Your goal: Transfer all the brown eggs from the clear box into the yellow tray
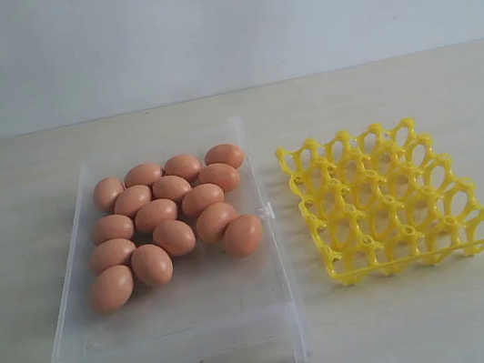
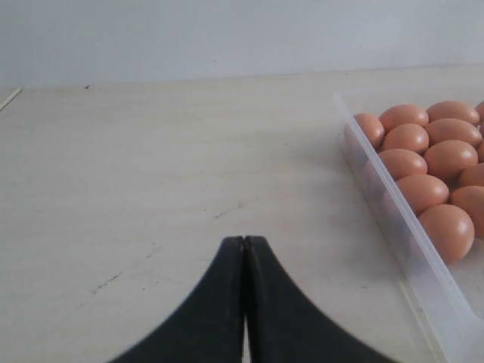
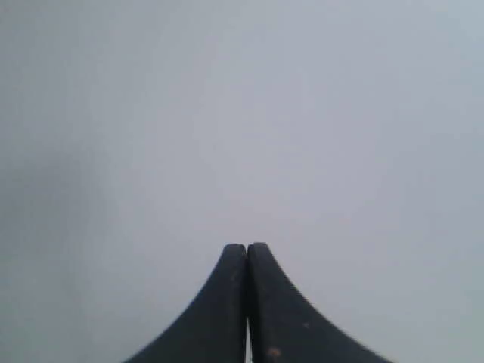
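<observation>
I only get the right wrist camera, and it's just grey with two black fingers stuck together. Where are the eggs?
Observer: The brown eggs all lie bunched in the clear box, on the left of the exterior view.
Operator: Is any egg in the yellow thing?
Observer: No. The yellow tray is empty, just right of the box.
Operator: What's my other gripper doing?
Observer: The left gripper is shut and holds nothing, facing bare table beside the box's wall.
</observation>
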Controlling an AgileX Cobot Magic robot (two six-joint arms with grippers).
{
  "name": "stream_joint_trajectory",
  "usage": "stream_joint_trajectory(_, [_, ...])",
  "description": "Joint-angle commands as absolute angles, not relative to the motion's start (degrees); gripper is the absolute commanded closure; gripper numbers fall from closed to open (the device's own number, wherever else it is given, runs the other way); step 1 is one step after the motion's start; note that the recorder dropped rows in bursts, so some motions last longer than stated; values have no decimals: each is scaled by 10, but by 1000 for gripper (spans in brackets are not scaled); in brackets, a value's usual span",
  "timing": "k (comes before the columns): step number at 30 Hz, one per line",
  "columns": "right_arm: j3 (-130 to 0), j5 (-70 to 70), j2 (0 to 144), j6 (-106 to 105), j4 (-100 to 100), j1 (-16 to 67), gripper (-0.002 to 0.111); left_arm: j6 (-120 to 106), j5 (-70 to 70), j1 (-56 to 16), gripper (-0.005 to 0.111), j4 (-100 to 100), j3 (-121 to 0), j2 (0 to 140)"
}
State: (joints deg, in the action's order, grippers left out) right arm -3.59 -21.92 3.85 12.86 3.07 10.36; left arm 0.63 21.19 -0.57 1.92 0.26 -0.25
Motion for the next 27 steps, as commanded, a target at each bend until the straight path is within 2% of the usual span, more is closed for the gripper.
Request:
stream_joint_trajectory(1, [-38,-278,40,141,31,100,108,7,208,-4,107,22,0,0])
stream_joint_trajectory(6, [-104,-158,84,191,16,100,108,7,208,-4,107,22,0,0])
stream_joint_trajectory(12, [-243,-26,236,194,-89,100,108,7,208,-4,107,22,0,0])
stream_joint_trajectory(23, [-394,-16,506,206,-143,101,108,7,208,-4,107,22,0,0])
stream_joint_trajectory(27, [-442,8,573,205,-142,131,108,7,208,-4,107,22,0,0])
